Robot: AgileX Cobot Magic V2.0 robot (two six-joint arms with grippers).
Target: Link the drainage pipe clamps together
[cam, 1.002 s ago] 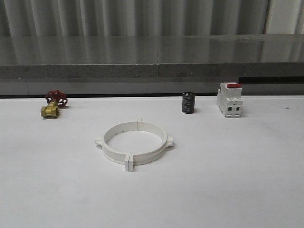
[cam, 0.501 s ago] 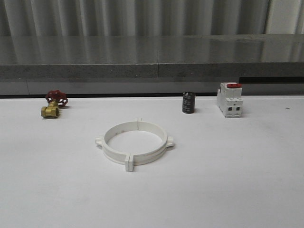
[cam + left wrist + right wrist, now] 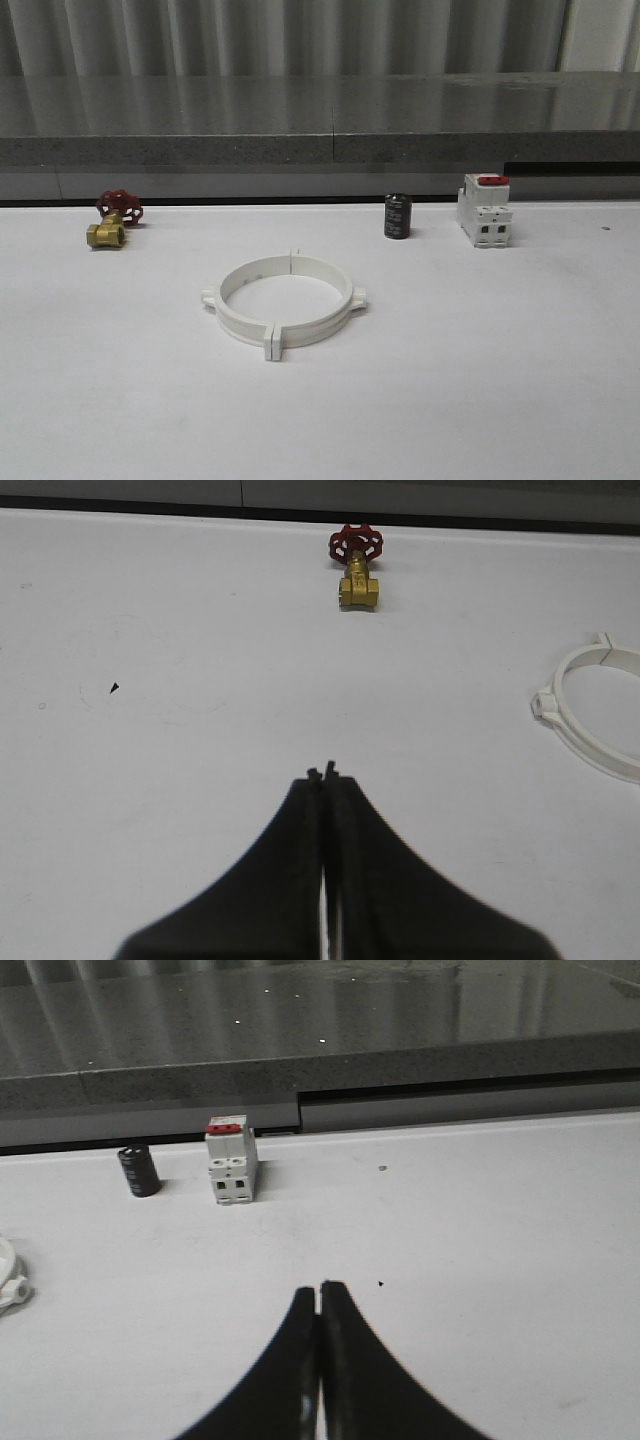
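The two white drainage pipe clamps [image 3: 284,300] lie flat on the white table as one closed ring, their end tabs meeting at the near and far sides. Part of that ring [image 3: 600,715] shows at the edge of the left wrist view, and a small bit of it [image 3: 8,1285] at the edge of the right wrist view. My left gripper [image 3: 322,773] is shut with nothing in it, over bare table well away from the ring. Over bare table too, my right gripper [image 3: 320,1286] is shut and empty.
A brass valve with a red handwheel [image 3: 112,221] lies at the back left. At the back right stand a small black cylinder [image 3: 397,216] and a white breaker with a red top [image 3: 483,210]. A grey ledge [image 3: 320,150] runs behind the table.
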